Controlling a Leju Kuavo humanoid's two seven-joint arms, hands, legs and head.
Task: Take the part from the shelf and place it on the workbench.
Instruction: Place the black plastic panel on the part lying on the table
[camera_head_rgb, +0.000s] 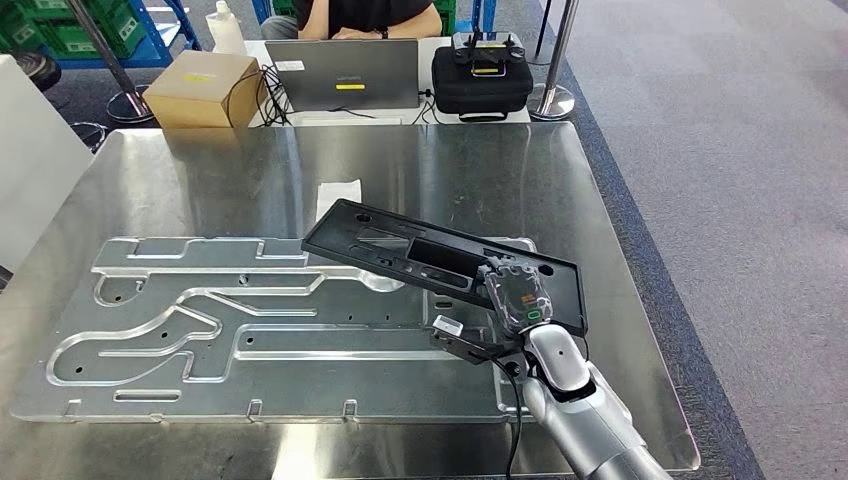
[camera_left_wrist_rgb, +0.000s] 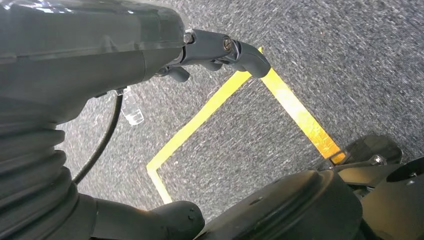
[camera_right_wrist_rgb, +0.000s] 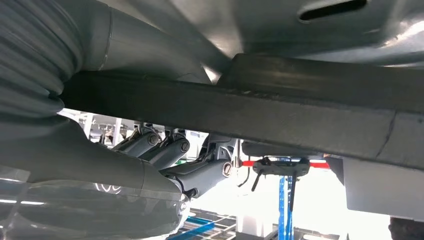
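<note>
The part (camera_head_rgb: 400, 245) is a long flat black frame with cut-outs, lying slantwise above the steel workbench (camera_head_rgb: 600, 200), over the right end of a grooved plate. My right hand (camera_head_rgb: 515, 295) grips its near long edge, toward the right end, from the near side. In the right wrist view the part's dark edge (camera_right_wrist_rgb: 250, 110) runs across, with my right hand (camera_right_wrist_rgb: 100, 190) holding it and the fingers (camera_right_wrist_rgb: 200, 170) curled on one side. Whether the part's far end touches the bench I cannot tell. My left hand (camera_left_wrist_rgb: 150, 45) hangs over the carpet, holding nothing, its fingers (camera_left_wrist_rgb: 240, 52) loosely extended.
A large machined aluminium plate (camera_head_rgb: 200, 320) covers the bench's near left. A white paper (camera_head_rgb: 337, 197) lies behind the part. Beyond the bench stand a cardboard box (camera_head_rgb: 200, 88), a laptop (camera_head_rgb: 342, 73) and a black case (camera_head_rgb: 482, 78), with a person (camera_head_rgb: 350, 15) seated behind them.
</note>
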